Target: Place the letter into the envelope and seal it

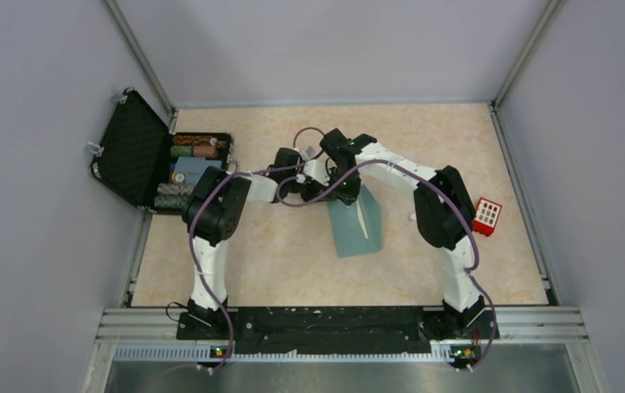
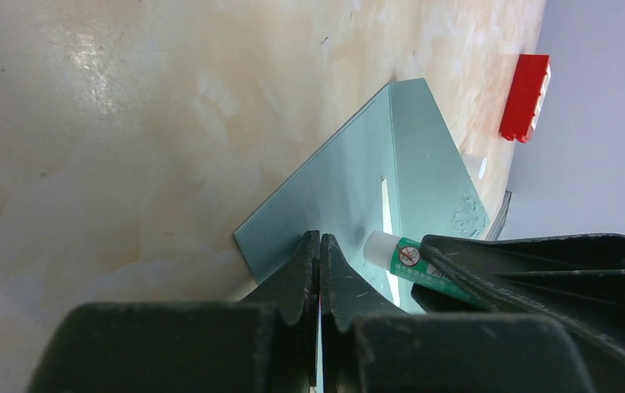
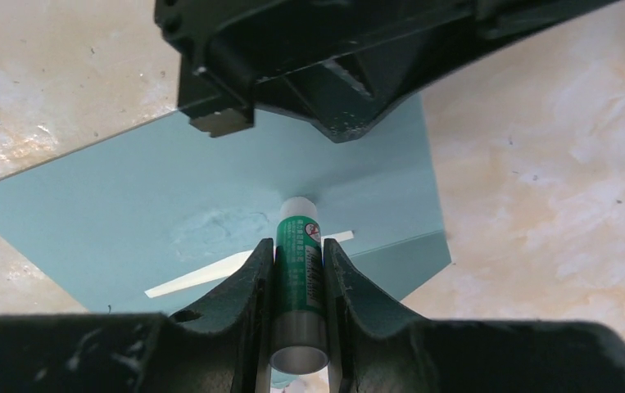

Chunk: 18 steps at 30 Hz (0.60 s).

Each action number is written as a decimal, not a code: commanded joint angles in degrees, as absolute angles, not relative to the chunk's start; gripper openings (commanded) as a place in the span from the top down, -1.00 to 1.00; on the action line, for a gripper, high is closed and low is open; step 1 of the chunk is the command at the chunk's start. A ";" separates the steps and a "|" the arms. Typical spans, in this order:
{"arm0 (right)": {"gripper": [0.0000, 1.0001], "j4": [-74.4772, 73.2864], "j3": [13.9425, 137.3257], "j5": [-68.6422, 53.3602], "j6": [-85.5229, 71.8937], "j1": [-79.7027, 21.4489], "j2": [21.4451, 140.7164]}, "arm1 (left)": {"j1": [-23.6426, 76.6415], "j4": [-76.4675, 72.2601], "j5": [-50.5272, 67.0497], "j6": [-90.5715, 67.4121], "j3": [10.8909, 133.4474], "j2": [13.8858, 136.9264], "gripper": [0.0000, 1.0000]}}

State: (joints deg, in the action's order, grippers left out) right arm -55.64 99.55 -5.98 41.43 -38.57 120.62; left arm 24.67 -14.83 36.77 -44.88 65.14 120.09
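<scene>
Teal envelope (image 3: 112,221) beneath glue stick (image 3: 299,282) in right gripper (image 3: 299,250)

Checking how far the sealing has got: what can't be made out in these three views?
- envelope contents: paper hides all but a white sliver, every view.
- left gripper: left wrist view, shut fingers cover the envelope's edge; pinching it or not is unclear.
- glue stick in the right gripper: label too small to read, right wrist view.
- Top view: what either gripper holds is hard to make out.

The glue stick (image 3: 299,266) shows a red prohibition sign.
</scene>
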 commanded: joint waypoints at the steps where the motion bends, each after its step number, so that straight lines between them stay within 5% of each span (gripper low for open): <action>1: 1.00 -51.01 104.36 -5.76 37.97 -37.10 116.14 | 24.92 -8.07 30.67 -40.31 62.99 119.85 1.00; 18: 1.00 -57.34 93.86 -13.02 33.51 -36.39 98.93 | 24.86 -11.33 35.47 -39.64 63.48 116.81 0.97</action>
State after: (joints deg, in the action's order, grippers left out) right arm -56.51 96.18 -8.73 36.29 -36.27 106.54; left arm 24.80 -13.37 35.29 -41.80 64.90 118.76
